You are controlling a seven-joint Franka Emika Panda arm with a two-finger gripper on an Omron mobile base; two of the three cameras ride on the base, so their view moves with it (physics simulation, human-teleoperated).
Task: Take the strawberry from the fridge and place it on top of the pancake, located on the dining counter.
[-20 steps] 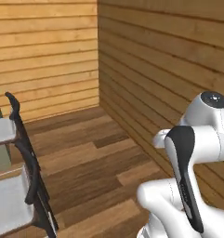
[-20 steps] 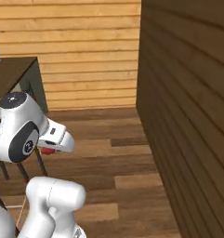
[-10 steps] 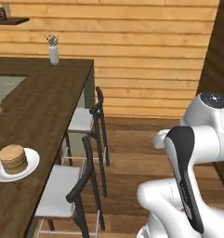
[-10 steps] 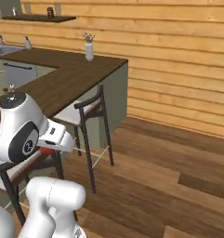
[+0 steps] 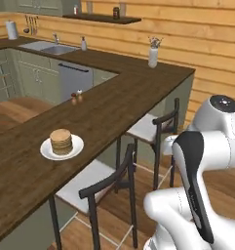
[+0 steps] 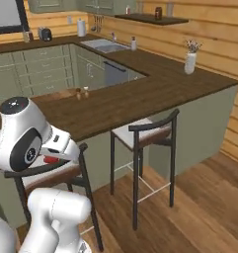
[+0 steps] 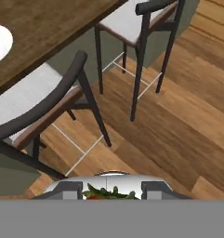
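The strawberry [image 7: 103, 195] sits clenched in my claw [image 7: 111, 191], its green leaves and a bit of red showing between my 2 dark fingertips [image 7: 69, 189] at 6 o'clock in the hand view. In the right base view the same red berry [image 6: 51, 159] peeks out under my wrist at about 8 o'clock, above the seat of the nearest chair [image 6: 56, 173].

The pancake [image 5: 61, 141] stack rests on its white plate [image 5: 47, 150] at 9 o'clock in the left base view, on the long dark wooden table [image 5: 104, 105], near the table's front edge. From my hand camera only the plate's rim [image 7: 3, 42] shows, at 10 o'clock. My claw is well apart from the plate, off the table's edge and over the wooden floor [image 7: 178, 116].

2 black chairs stand along the table's edge; the near chair [image 5: 107, 188] is just beside the plate's side of the table and the far chair [image 5: 155, 132] is at 2 o'clock from it. 2 small shakers [image 5: 76, 96] stand at 12 o'clock from the plate, and a white vase [image 5: 153, 56] stands towards the table's far corner at 1 o'clock.
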